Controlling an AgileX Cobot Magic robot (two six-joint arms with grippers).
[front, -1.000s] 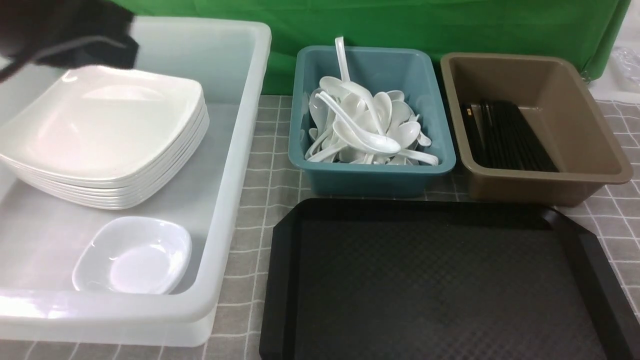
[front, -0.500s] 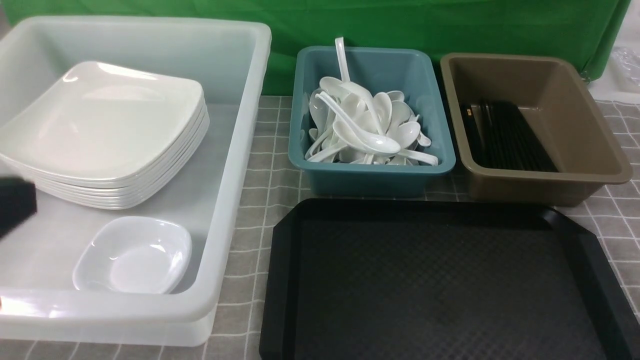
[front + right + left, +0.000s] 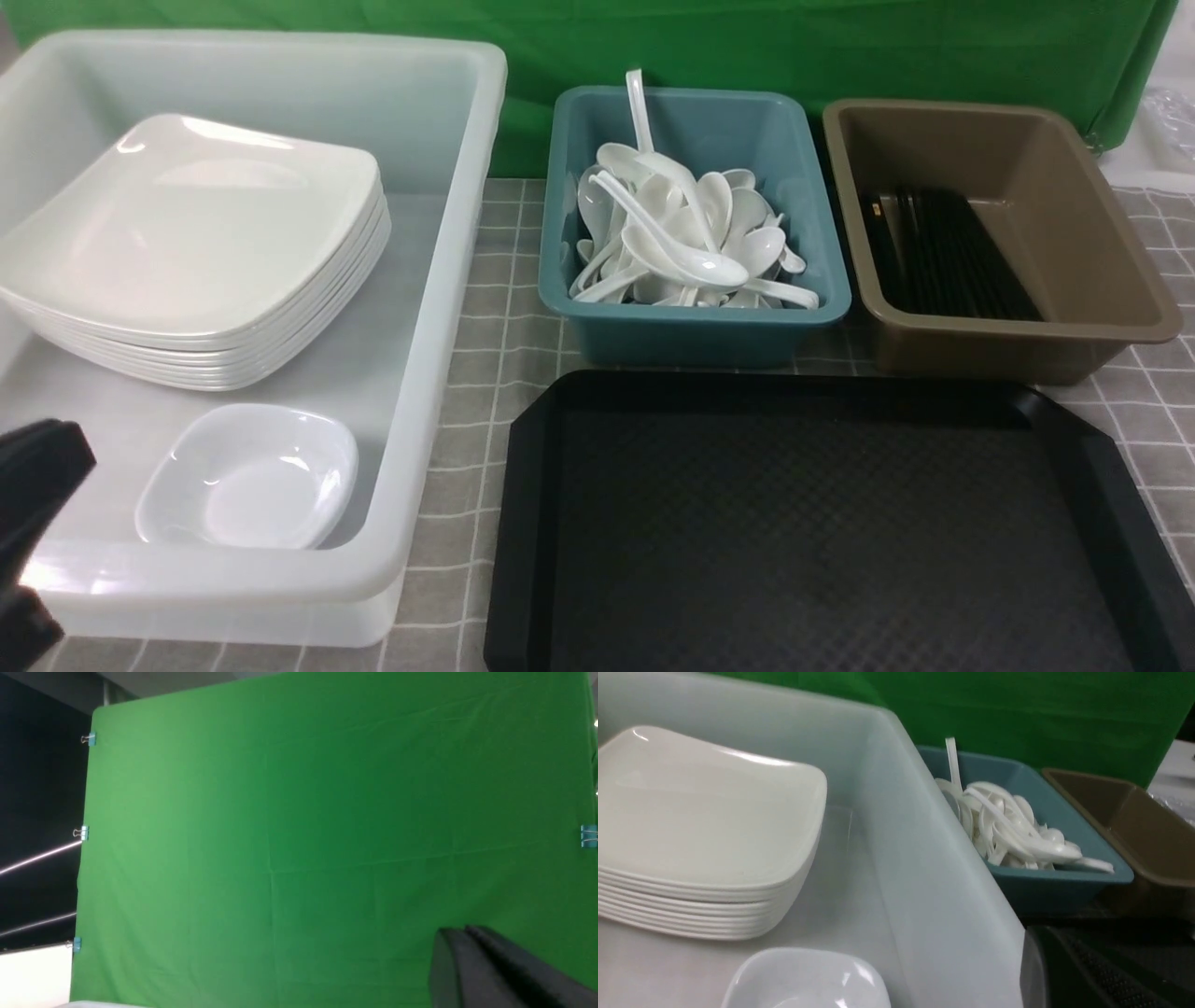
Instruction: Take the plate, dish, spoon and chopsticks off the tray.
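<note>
The bare tray is seen at five o'clock, the plate stacked at ten o'clock in the white bin, both grippers pressed together, nothing held.

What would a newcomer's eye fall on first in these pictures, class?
Probably the large black rectangular plastic tray lying bare at the front. Behind it stand a teal plastic bin heaped with glossy white soup spoons and a brown bin holding black chopsticks. To the left, a stack of white square plates sits in a translucent white tub.
</note>
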